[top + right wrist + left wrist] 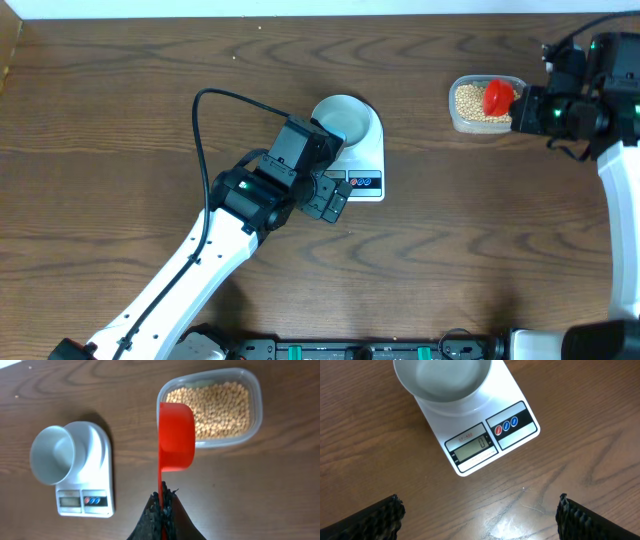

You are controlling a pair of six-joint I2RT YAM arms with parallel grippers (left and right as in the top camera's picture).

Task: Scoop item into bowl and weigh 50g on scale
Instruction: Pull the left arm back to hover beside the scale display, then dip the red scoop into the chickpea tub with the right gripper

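Note:
The pale bowl [342, 117] stands empty on the white scale [368, 160] at mid-table; both also show in the left wrist view, bowl [443, 380] and scale [485, 435], whose display reads 0. My left gripper [335, 200] [479, 517] is open and empty just in front of the scale. My right gripper [528, 108] [162, 502] is shut on the handle of a red scoop [176, 435] [496, 96], held over a clear tub [252, 390] of tan beans [220, 407] [470, 100]. The scoop looks empty.
The clear tub [458, 118] stands at the far right of the brown wooden table. A black cable [200, 140] loops up from the left arm. A rail with fittings runs along the front edge [360, 350].

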